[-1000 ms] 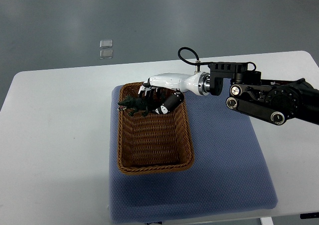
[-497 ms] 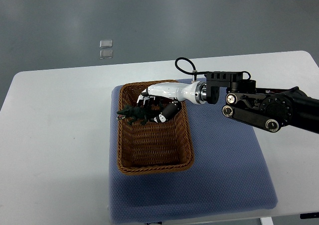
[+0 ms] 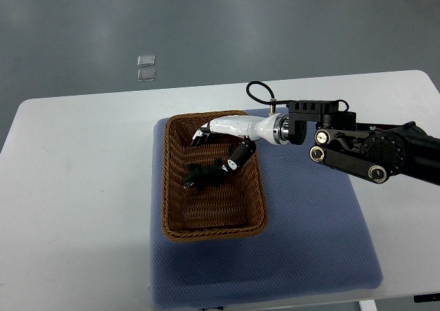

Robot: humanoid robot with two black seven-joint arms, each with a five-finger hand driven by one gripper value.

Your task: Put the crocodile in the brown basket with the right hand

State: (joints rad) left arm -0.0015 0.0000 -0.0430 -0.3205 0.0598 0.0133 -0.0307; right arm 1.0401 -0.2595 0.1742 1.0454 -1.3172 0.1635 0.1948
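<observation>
The dark green toy crocodile (image 3: 204, 175) lies on the floor of the brown wicker basket (image 3: 167, 201), near its middle. My right hand (image 3: 215, 150), white with black fingertips, hovers over the basket's far half, just above and behind the toy. Its fingers (image 3: 201, 135) are spread and its thumb (image 3: 237, 157) points down toward the crocodile; nothing is held. The black right arm (image 3: 364, 149) reaches in from the right edge. No left arm shows.
The basket sits on the left part of a blue mat (image 3: 309, 221) that covers part of the white table (image 3: 82, 187). Two small clear squares (image 3: 146, 68) lie on the grey floor beyond the table's far edge.
The crocodile has left the hand: it was held over the basket's far left rim, and now lies lower, on the basket floor. The fingers have spread and the hand pulled slightly right.
</observation>
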